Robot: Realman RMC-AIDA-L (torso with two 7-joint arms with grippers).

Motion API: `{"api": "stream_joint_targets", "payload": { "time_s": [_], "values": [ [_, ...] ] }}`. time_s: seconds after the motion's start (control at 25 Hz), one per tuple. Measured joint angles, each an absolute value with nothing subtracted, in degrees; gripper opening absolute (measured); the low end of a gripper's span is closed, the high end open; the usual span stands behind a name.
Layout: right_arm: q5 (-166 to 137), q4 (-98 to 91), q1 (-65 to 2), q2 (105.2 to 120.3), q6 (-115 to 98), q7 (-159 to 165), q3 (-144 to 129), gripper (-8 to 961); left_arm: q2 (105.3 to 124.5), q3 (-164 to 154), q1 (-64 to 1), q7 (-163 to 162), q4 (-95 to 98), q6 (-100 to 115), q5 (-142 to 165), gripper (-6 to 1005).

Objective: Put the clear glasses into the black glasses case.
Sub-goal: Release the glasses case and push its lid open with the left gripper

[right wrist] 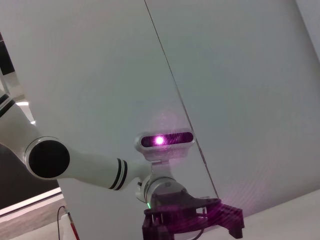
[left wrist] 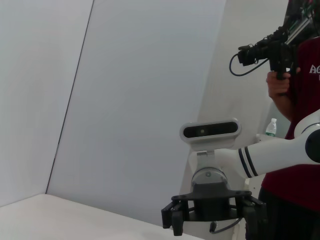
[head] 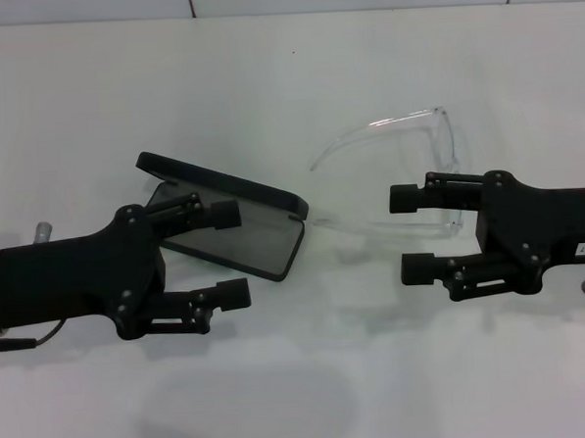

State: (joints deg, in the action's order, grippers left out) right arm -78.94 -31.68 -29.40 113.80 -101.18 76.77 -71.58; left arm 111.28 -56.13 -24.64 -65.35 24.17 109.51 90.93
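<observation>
Both grippers hover over the white table (head: 266, 83) with their jaws spread and nothing between them. Left gripper (head: 231, 254) points toward the middle, its upper finger lying over the black glasses case (head: 236, 227), which sits open just ahead of it: the lid tilts up on the far side and the grey-lined tray lies flat, one rounded corner poking out past the fingertips. Right gripper (head: 413, 233) faces it from the other side, with the clear glasses (head: 398, 169) just beyond and partly under its upper finger; one thin arm of the glasses reaches to the case's near corner. Between the two grippers the table holds part of the case and glasses, but it is bare in front of them. Small writing on the right arm's side is too blurred to read. Each wrist camera shows only the opposite gripper, (left wrist: 212, 215) and (right wrist: 192, 220), against a pale wall, neither case nor glasses; the left wrist view also catches a person (left wrist: 295, 125) in a dark red shirt holding up a camera (left wrist: 265, 52).
</observation>
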Motion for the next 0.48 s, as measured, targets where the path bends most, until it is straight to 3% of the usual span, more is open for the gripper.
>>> {"api": "stream_joint_targets", "payload": {
  "time_s": [0.48],
  "values": [
    [-79.0, -31.8, -29.8, 114.10, -101.2, 76.6, -71.6, 831, 111.43, -56.1, -24.3, -65.4, 23.9, 109.5, 91.0, 879]
  ]
}}
